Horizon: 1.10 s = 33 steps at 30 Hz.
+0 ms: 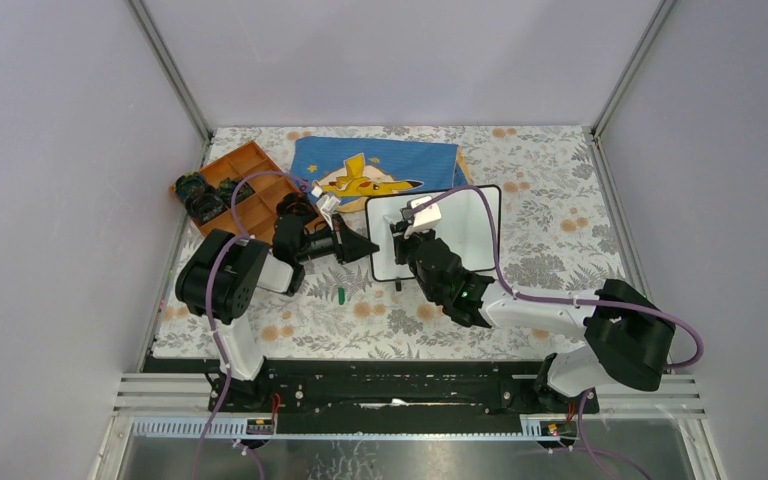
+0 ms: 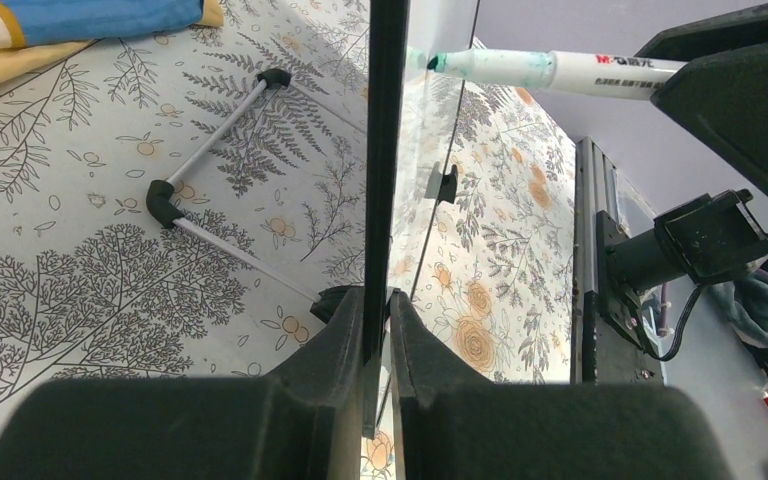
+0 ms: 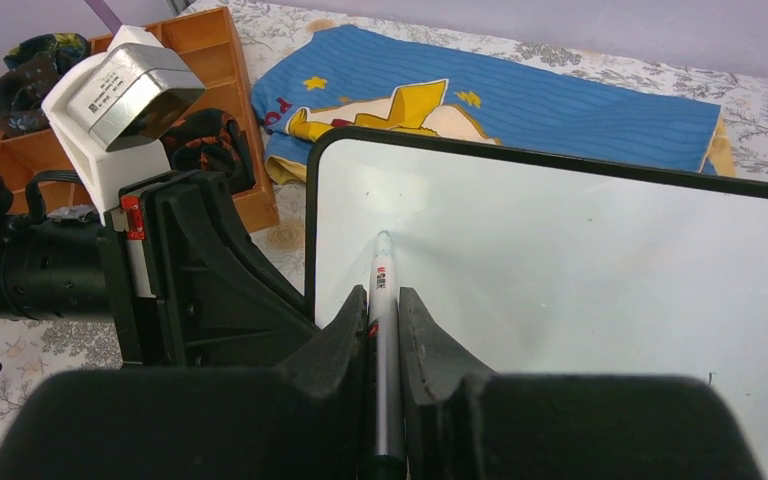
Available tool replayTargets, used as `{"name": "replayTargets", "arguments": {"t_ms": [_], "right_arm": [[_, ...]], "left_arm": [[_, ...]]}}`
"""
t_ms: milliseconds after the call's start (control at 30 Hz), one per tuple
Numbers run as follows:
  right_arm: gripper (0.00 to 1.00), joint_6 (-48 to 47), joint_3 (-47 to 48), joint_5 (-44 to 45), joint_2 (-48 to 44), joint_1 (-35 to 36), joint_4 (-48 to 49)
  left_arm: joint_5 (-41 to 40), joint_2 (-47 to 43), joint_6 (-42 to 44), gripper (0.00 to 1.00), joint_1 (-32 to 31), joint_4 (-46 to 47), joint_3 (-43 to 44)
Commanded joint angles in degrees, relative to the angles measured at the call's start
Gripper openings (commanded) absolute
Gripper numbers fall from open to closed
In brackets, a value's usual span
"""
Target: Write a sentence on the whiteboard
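The small rectangular glossy white whiteboard point(image 1: 465, 225) with its thin black frame and rounded corners sits near the middle of the fern-and-flower patterned tablecloth point(image 1: 550, 200), raised off it rather than lying flat; a thin wire stand point(image 2: 210, 150) with little black feet rests on the cloth behind it. Just beyond its far edge lies the blue striped cloth point(image 1: 380, 160) with a yellow cartoon figure, and to the far left stands the orange-brown wooden compartment tray point(image 1: 245, 195).

The left gripper point(image 1: 368, 247) has its fingers pinched nearly together on the board's left edge. In the left wrist view the black frame point(image 2: 385, 150) runs edge-on straight down into the narrow gap between the two pads, one pad on each face.

The right gripper point(image 3: 384, 300) is closed tight on a slim white marker point(image 3: 380, 275) with printed lettering. The barrel lies lengthwise between the fingers and sticks out ahead of them; its green tip point(image 2: 430, 62) touches the board's face near the upper left corner, close to the left gripper's hold. The face around the tip point(image 3: 580, 280) is plain glossy white.

A small green piece point(image 1: 341, 295) lies on the tablecloth, near the left arm and apart from the board.
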Motion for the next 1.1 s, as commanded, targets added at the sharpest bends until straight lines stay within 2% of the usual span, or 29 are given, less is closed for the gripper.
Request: {"name": "replayTargets", "arguments": {"t_ms": [0, 567, 833, 1067], "right_arm": [[0.00, 0.75, -0.08, 2.34, -0.99, -0.45, 0.35], [0.00, 1.25, -3.17, 4.26, -2.81, -0.50, -2.07], [0.00, 0.88, -5.07, 1.57, -6.36, -0.45, 2.26], [0.00, 0.23, -3.65, 2.62, -6.72, -1.10, 1.98]], "left_arm": [[-1.16, -0.34, 2.43, 0.00, -0.68, -3.37, -0.71], [-1.38, -0.24, 2.96, 0.00, -0.81, -4.12, -0.58], [-1.33, -0.26, 3.04, 0.00, -0.83, -4.29, -0.58], [-1.34, -0.32, 3.15, 0.00, -0.89, -4.30, -0.62]]}}
